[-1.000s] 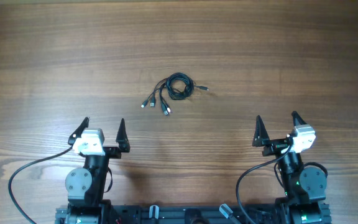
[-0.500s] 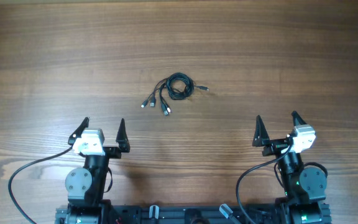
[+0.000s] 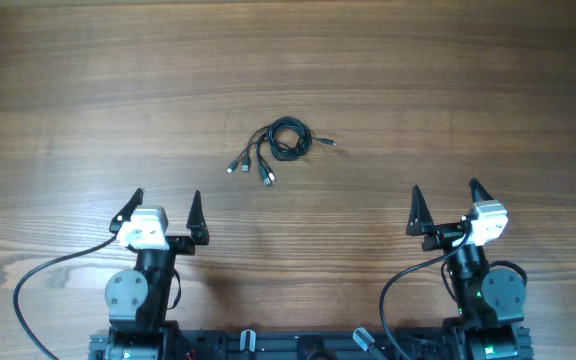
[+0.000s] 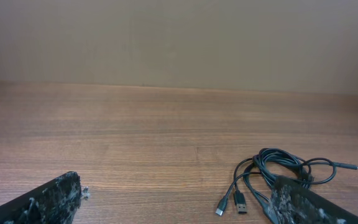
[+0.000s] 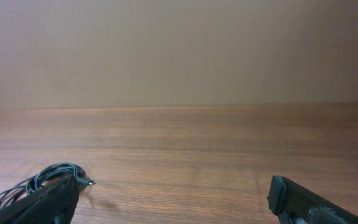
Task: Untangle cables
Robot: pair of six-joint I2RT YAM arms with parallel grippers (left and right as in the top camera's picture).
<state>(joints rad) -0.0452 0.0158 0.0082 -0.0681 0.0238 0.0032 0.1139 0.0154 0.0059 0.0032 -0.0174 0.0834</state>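
Note:
The cables (image 3: 280,146) lie in a small black coiled tangle near the table's middle, with silver-tipped plugs pointing down-left and one thin end pointing right. My left gripper (image 3: 164,205) is open and empty, below and left of the tangle. My right gripper (image 3: 444,199) is open and empty, below and right of it. In the left wrist view the cables (image 4: 278,171) lie ahead on the right, partly behind my right finger. In the right wrist view the cables (image 5: 55,174) show at the far left, partly behind my left finger.
The wooden table (image 3: 448,90) stretches in all directions around the tangle. A plain beige wall (image 4: 179,37) stands beyond the table's far edge. The arm bases (image 3: 138,300) and their thick black wires sit at the near edge.

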